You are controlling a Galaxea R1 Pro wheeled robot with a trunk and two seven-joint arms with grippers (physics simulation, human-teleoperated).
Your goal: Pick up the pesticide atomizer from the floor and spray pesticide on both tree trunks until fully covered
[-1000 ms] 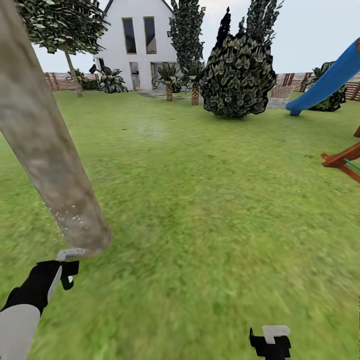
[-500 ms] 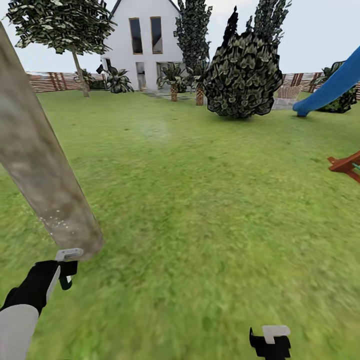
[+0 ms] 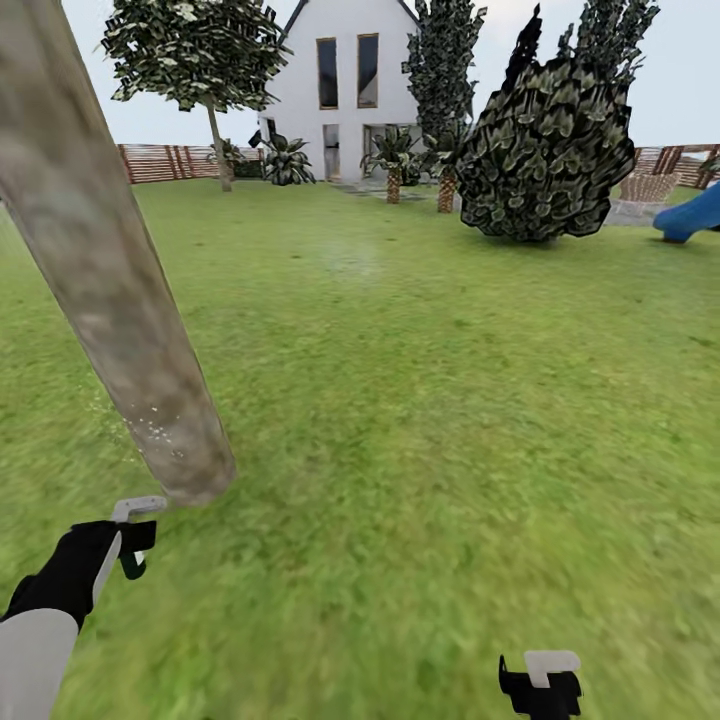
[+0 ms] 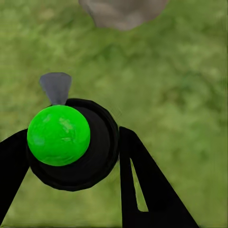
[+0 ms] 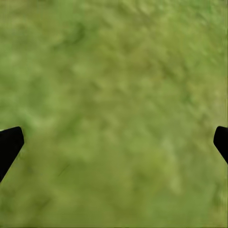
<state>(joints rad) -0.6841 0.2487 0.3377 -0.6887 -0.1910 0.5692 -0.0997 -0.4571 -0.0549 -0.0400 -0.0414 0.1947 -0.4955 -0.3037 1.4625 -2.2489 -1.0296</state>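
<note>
While the left end effector [image 4: 71,156] grips the pesticide atomizer [image 4: 71,142], the nearest tree trunk [image 3: 120,290] rises at about twelve o'clock, just beyond it, faintly speckled, perhaps with spray. Over grass [image 5: 114,95], the right end effector [image 5: 114,142] stands wide.

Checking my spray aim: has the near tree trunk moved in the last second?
No. The tree trunk stays rooted; the house and bush slid right together in the head view, so the camera moved.
</note>
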